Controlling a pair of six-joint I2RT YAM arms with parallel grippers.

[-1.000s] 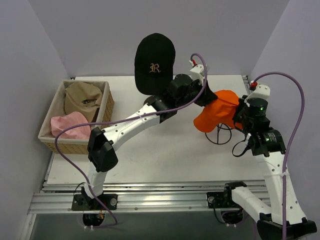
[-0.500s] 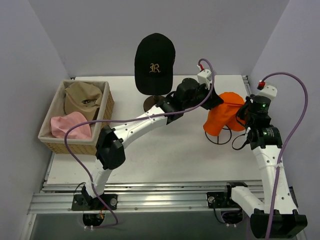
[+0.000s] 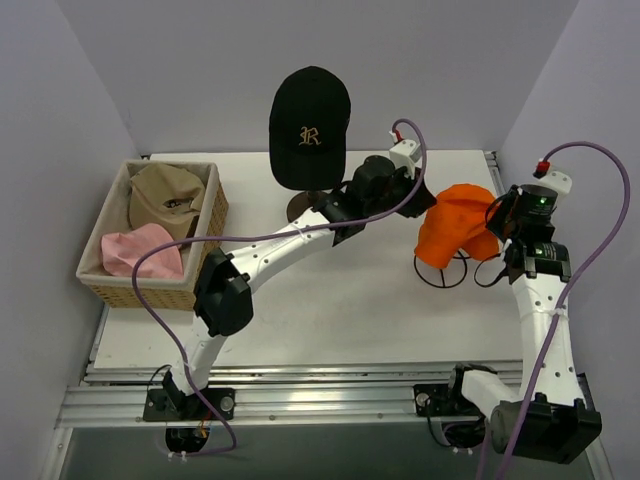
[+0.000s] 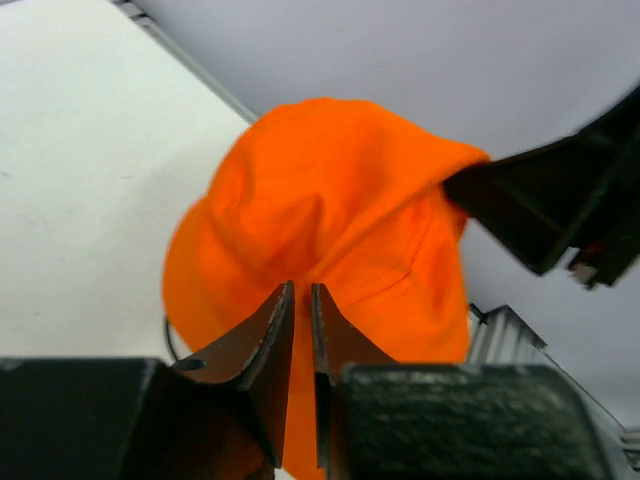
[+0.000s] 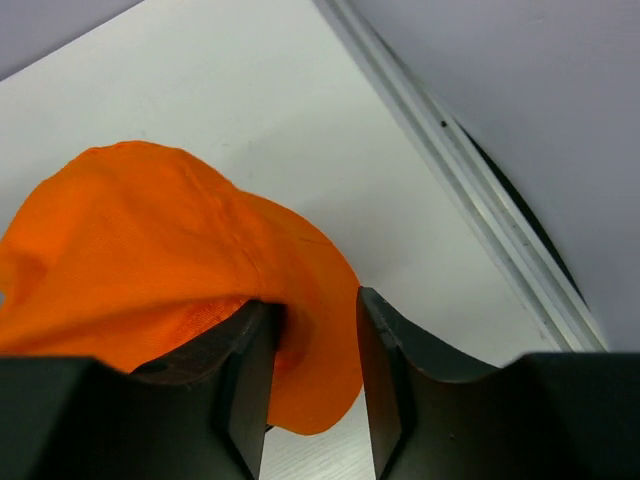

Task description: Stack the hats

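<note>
Since a second ago, the orange hat (image 3: 455,225) has shifted toward the desk's (image 3: 330,320) right edge, and both sets of jaws on it have loosened. The hat now sits over a thin wire stand (image 3: 440,272), whose ring base shows beneath it.

The left arm (image 3: 270,245) reaches across the desk to the hat's left side. In its wrist view the left jaws stand a narrow slit apart, with orange fabric just beyond their tips. The right arm (image 3: 545,300) meets the hat from the right edge. The right jaws are spread, and a fold of the hat's rim hangs loosely between them.

A woven basket (image 3: 95,285) stands at the desk's left edge. It holds the tan cap (image 3: 163,195) at its far end and the pink hat (image 3: 140,250) at its near end, touching each other. The black cap (image 3: 310,125) with its gold "R" stands raised on a dark stand (image 3: 303,207) near the far edge, well apart from the basket.
</note>
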